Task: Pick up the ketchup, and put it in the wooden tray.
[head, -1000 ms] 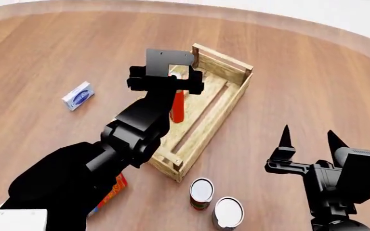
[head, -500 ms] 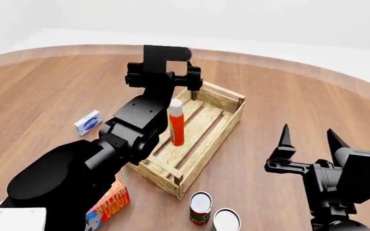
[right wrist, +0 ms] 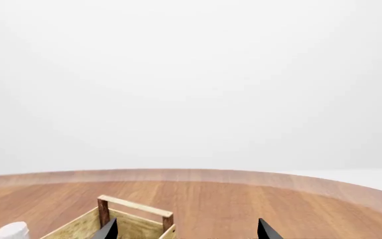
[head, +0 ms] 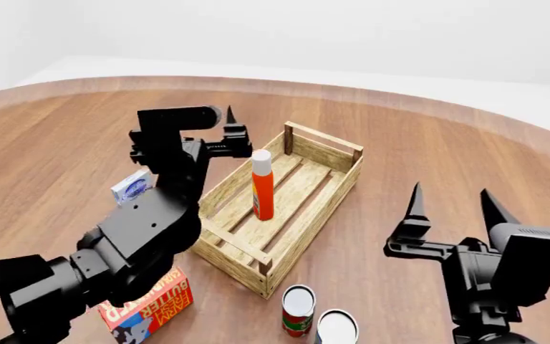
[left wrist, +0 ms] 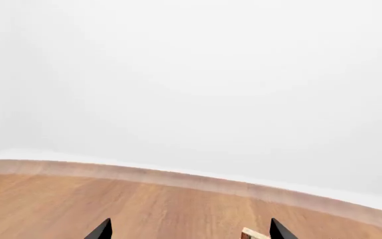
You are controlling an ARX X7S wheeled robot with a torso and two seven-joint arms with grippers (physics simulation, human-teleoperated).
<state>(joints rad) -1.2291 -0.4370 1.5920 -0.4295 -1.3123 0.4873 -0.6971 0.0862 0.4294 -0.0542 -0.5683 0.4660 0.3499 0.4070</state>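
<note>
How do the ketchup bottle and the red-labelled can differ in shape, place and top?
The ketchup is tall and slim; the red-labelled can is short and squat. The ketchup stands inside the wooden tray; the can stands on the table outside it. The ketchup has a white cap; the can has a flat pale lid. Both stand upright.

Orange-red ketchup (head: pixel 263 188), white-capped; pale slatted wooden tray (head: pixel 331 195).

Recorded on the table (head: pixel 466 143): one wooden tray (head: pixel 329 188), one ketchup (head: pixel 261 185), two cans (head: pixel 299 308) (head: pixel 337 328) by the near edge, one butter box (head: pixel 152 307), one small blue-and-white box (head: pixel 132 185), and two grippers (head: pixel 225 123) (head: pixel 452 208).
</note>
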